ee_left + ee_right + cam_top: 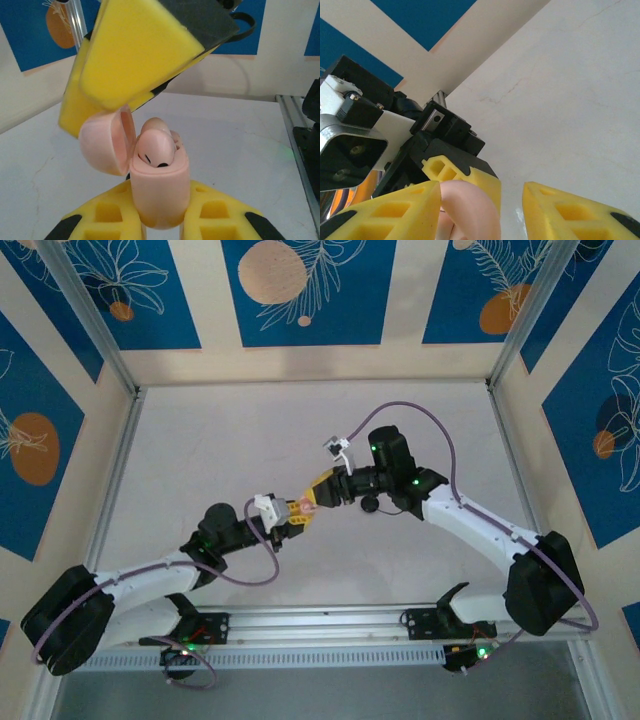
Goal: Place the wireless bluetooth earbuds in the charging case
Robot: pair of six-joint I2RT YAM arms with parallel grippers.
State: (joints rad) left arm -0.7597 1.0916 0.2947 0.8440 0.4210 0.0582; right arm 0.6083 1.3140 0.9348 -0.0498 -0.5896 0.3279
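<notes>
Earbuds (pixel 155 148), pale, two counted, sat in one open pink charging case (pixel 161 195); left fingers (pixel 127 221) clamped case; right fingers (pixel 562 210) stood parted just above.

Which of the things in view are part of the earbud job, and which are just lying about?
Part of the job: pink charging case, its lid open, clamped in the left gripper; pale earbuds sitting in it; right gripper, open, at the lid.
Lying about: small dark thing on the table by the right wrist, too small to identify.
</notes>
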